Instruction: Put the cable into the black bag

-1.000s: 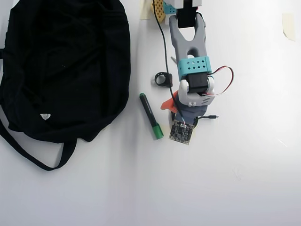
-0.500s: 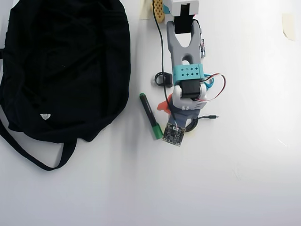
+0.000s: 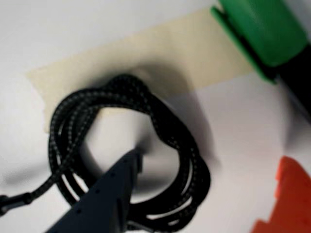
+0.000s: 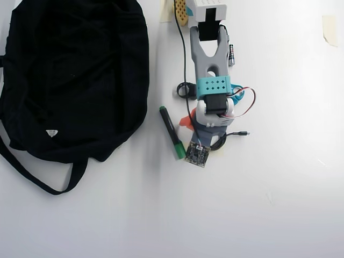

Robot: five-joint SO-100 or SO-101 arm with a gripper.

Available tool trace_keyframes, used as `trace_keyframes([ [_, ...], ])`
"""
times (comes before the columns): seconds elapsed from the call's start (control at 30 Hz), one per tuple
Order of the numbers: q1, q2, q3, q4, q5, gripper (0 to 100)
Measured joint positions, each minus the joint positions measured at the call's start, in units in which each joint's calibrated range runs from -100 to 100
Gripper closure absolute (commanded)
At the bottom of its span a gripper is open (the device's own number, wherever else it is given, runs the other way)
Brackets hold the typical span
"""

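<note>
The cable [image 3: 146, 145] is seen in the wrist view lying coiled on the white surface [image 3: 97, 29], partly over a strip of beige tape [image 3: 160, 53]. The dark finger [image 3: 104, 199] of the claw [image 3: 194, 191] is lowered inside the loop; the orange finger [image 3: 284, 199] is held outside it, well apart, so the claw is spread and nothing is pinched. A green-capped marker [image 3: 269, 34] is noted at upper right of that view. In the overhead view the cable [image 4: 220, 141] is mostly hidden beneath the arm, its plug tail [image 4: 239, 133] extending right. The bag [image 4: 70, 75] is located well to the left, the marker [image 4: 172, 133] between. A small black ring [image 4: 185, 90] is seen beside the arm.
</note>
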Motion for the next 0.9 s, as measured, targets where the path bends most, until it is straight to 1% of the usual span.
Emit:
trace_keyframes([
  [0.3, 0.00, 0.33, -0.39, -0.17, 0.00, 66],
  [0.57, 0.07, 0.33, -0.47, -0.17, 0.00, 80],
  [0.9, 0.66, 0.42, -0.94, -0.17, 0.00, 90],
])
